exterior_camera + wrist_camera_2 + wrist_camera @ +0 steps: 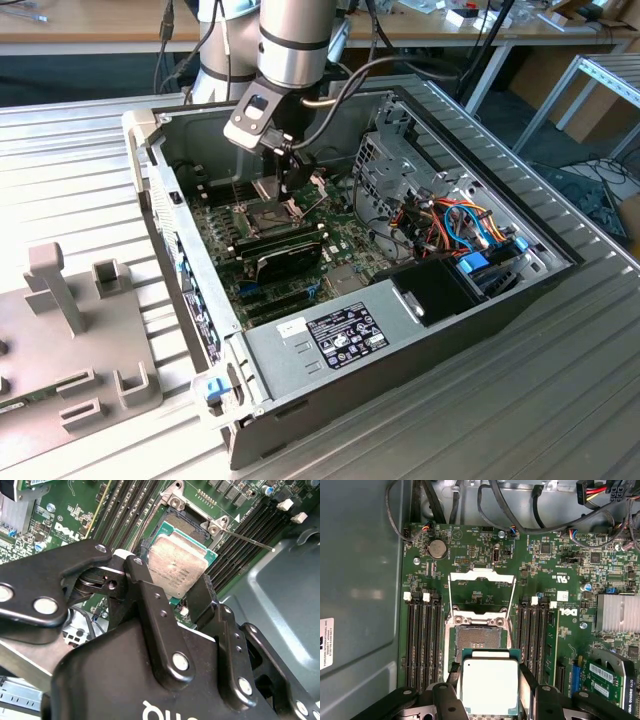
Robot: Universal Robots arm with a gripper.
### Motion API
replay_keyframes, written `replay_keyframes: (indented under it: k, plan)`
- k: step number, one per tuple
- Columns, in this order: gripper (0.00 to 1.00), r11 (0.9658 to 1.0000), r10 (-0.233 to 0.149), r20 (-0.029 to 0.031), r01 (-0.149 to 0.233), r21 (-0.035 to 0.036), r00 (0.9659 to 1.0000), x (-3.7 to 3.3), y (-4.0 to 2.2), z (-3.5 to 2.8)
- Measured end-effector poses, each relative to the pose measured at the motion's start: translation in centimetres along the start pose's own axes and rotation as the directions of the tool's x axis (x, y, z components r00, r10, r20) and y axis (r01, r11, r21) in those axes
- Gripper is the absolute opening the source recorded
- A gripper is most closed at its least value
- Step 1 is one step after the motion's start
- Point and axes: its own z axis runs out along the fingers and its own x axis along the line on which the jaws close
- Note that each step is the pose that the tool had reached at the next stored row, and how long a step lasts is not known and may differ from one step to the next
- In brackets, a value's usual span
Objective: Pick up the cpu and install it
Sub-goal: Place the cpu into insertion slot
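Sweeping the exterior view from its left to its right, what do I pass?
Grey fixture plate → case side wall → gripper holding the cpu → metal drive cage → orange and blue cables.

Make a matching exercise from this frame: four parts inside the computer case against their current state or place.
1. cpu
2. socket
3. socket frame
4. coin cell battery

A. swung open
B. between the fingers of the gripper
C. bare, nothing seated
D. round and silver, on the green motherboard

Pairs: 1-B, 2-C, 3-A, 4-D
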Motion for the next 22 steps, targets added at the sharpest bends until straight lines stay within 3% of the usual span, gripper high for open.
replay_keyframes:
  k: [6,16,19,22]
  plan:
    - [0.55,1.0,0.0,-0.0002,0.0,0.0,1.0,0.01,-0.01,0.34]
    - [0.55,1.0,0.0,0.001,0.0,0.0,1.0,0.15,0.27,2.16]
    - [0.55,1.0,0.0,0.001,0.0,0.0,1.0,0.22,0.37,4.27]
    - [0.55,1.0,0.0,0.0012,0.0,0.0001,1.0,0.22,0.36,4.47]
